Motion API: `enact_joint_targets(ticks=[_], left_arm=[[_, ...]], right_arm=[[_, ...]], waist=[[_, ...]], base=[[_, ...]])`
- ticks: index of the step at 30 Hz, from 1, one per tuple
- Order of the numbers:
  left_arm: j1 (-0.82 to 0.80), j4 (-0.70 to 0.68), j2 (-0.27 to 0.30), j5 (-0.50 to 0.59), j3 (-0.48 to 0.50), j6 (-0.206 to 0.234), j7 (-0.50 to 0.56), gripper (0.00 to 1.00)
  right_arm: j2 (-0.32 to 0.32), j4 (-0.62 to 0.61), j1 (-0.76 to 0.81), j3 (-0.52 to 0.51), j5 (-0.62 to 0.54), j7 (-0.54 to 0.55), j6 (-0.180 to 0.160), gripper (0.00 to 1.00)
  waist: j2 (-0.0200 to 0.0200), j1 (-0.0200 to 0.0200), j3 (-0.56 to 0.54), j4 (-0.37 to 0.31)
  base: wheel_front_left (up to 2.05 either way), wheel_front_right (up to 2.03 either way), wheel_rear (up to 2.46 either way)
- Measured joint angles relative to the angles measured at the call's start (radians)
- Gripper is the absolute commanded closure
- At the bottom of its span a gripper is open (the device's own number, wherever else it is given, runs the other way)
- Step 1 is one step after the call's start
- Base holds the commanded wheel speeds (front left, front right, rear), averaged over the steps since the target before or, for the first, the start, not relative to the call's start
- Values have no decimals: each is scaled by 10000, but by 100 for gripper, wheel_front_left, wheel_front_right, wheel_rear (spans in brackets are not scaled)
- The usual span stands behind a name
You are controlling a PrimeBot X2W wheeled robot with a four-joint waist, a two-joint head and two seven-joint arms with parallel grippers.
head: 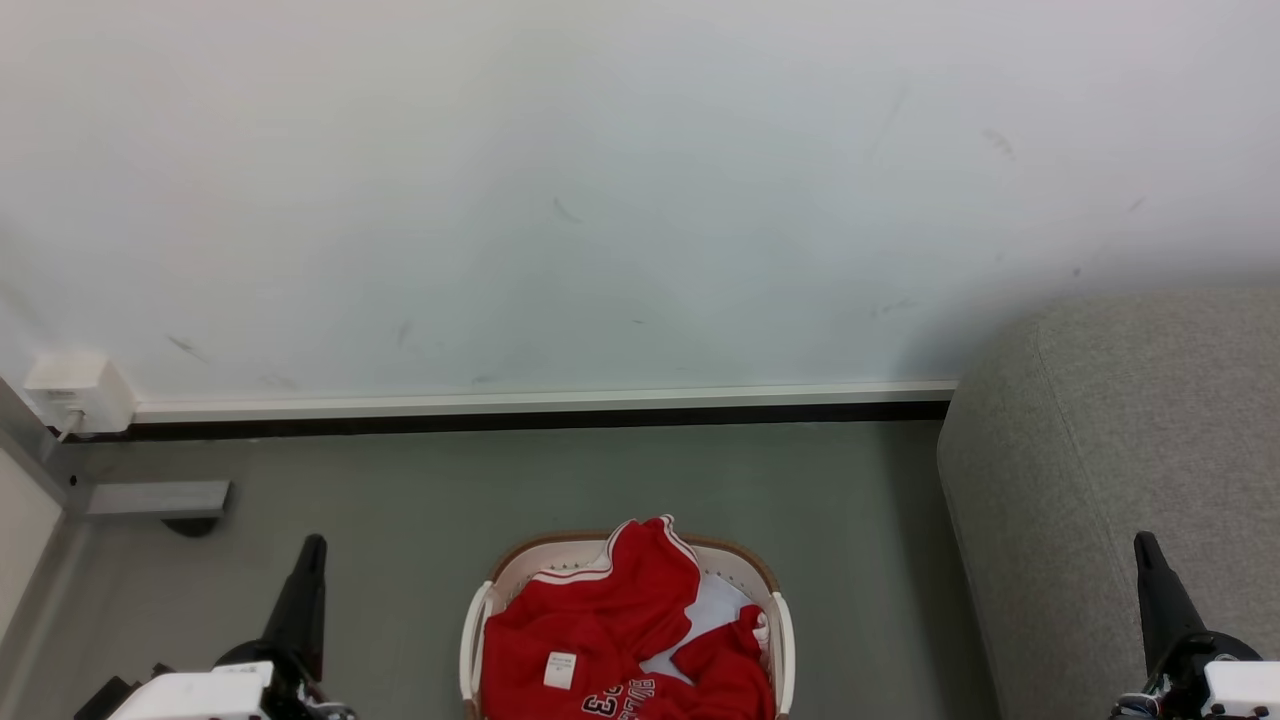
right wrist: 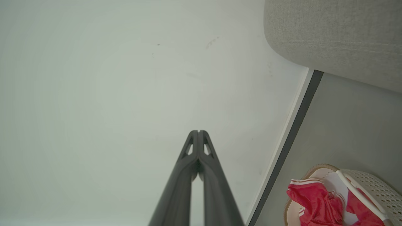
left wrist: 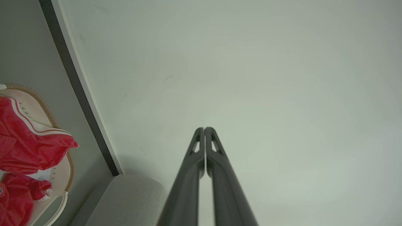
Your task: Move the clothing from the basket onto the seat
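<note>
The red jersey with white striped trim and a small white label lies crumpled in the cream basket, which stands on the floor at the bottom centre of the head view. A fold of the jersey hangs over the basket's far rim. The grey sofa rises at the right. My left gripper is shut and empty, left of the basket. My right gripper is shut and empty, in front of the sofa. The wrist views show the jersey, the left gripper and the right gripper pointing at the wall.
A pale wall with a white skirting board and dark gap runs behind the basket. A white socket box and a grey metal foot sit at the far left. Grey floor lies open between the basket and wall.
</note>
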Motion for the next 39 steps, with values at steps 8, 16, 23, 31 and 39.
enact_joint_targets(ticks=[8, 16, 23, 31, 39], left_arm=[[0, 0, 0, 0, 0, 0, 0, 100], [0, 0, 0, 0, 0, 0, 0, 100], [0, 0, 0, 0, 0, 0, 0, 100], [11, 25, -6, 4, 0, 2, -4, 0], [448, 468, -151, 33, -155, 61, -167, 0]], right_arm=[[0, 0, 0, 0, 0, 0, 0, 100], [0, 0, 0, 0, 0, 0, 0, 100], [0, 0, 0, 0, 0, 0, 0, 100], [6, 23, 11, 2, 0, -2, 0, 0], [171, 456, 441, 176, -44, -167, 0, 0]], waist=[[0, 0, 0, 0], [0, 0, 0, 0], [0, 0, 0, 0], [0, 1, 0, 0], [0, 0, 4, 6]], base=[[0, 0, 0], [0, 0, 0], [0, 0, 0], [0, 0, 0], [0, 0, 0]])
